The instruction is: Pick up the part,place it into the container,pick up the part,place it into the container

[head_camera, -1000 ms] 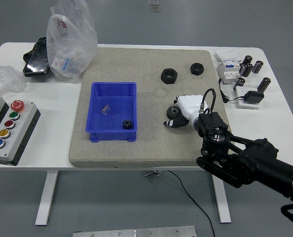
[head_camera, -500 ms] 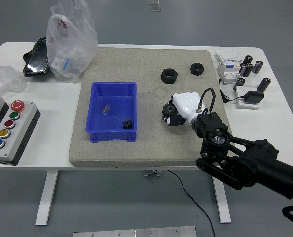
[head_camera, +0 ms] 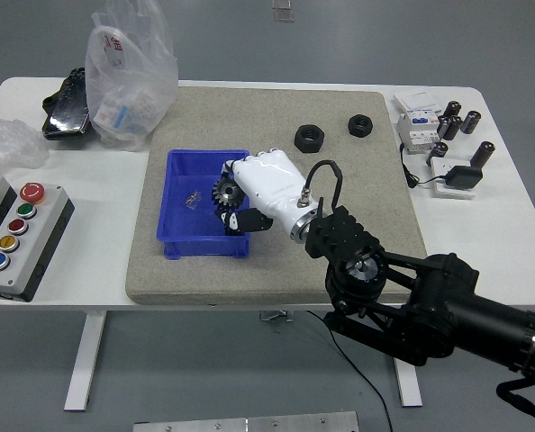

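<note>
My right hand (head_camera: 236, 200), white with black fingertips, is shut on a black toothed gear (head_camera: 225, 191) and holds it over the right side of the blue container (head_camera: 179, 236). The container sits on the grey mat (head_camera: 340, 99) left of centre. A small clear part (head_camera: 193, 199) lies inside it. The small black part seen earlier in the container is hidden behind my hand. Two black hex nuts (head_camera: 309, 138) (head_camera: 361, 125) lie on the mat at the back right. My left arm is out of view.
A grey button box (head_camera: 13, 236) stands at the left edge. A plastic bag (head_camera: 128, 76) and a black object (head_camera: 67, 106) lie at the back left. A white breaker (head_camera: 416, 126), black cylinders (head_camera: 457, 121) and a cabled adapter (head_camera: 457, 177) sit at the right.
My right hand has lifted the black gear from the mat's right middle and carried it left, to above the blue container's right side.
</note>
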`<state>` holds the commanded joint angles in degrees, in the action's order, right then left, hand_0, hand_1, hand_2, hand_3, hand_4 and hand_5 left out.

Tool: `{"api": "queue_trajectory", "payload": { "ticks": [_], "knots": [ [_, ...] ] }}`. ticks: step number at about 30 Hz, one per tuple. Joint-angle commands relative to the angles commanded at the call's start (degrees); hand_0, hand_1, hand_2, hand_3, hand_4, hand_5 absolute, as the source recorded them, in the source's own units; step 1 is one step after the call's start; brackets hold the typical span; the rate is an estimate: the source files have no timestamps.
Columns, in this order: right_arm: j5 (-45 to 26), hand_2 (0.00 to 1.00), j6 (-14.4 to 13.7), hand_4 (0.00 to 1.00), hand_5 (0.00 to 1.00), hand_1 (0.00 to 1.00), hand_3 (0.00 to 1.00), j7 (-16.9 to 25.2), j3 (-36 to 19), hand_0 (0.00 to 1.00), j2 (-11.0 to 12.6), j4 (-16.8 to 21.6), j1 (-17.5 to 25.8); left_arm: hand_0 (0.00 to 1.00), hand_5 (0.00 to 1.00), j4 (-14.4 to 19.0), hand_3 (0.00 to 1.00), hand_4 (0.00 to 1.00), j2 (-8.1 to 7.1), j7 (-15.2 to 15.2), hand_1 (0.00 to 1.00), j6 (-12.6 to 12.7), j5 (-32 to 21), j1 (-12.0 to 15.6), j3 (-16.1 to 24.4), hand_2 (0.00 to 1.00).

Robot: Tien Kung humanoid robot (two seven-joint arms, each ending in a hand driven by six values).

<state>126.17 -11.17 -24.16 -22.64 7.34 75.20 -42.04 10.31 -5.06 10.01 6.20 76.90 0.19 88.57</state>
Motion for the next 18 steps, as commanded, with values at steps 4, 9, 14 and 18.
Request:
{"api": "queue_trajectory", "payload": {
  "ticks": [4,9,14,18],
  "knots": [
    [0.81,0.62,-0.67,0.179,0.083,0.637,0.62,1.1,0.47,0.623,-0.51,-0.07,0.24,0.664,0.38,0.0,0.646,0.759,0.05,0.22,0.577,0.02,0.44,0.01,0.26,0.573],
    [0.55,0.693,-1.99,0.207,0.275,0.694,0.645,1.03,0.88,0.67,-0.86,-0.48,0.36,0.663,0.38,0.0,0.647,0.758,0.1,-0.02,0.577,-0.18,0.14,-0.06,-0.19,0.573],
    [-0.75,0.766,-2.79,0.347,0.284,0.749,0.681,1.33,0.71,0.688,-1.01,-1.72,0.56,0.664,0.379,0.0,0.65,0.759,0.12,-0.47,0.577,-0.41,-0.29,-0.3,-0.64,0.574],
    [-1.35,0.772,-2.84,0.406,0.315,0.756,0.69,1.15,0.75,0.688,-1.04,-2.88,0.8,0.663,0.383,0.0,0.649,0.76,0.08,-0.43,0.577,-0.42,-0.29,-0.3,-0.66,0.573]
  ]
}}
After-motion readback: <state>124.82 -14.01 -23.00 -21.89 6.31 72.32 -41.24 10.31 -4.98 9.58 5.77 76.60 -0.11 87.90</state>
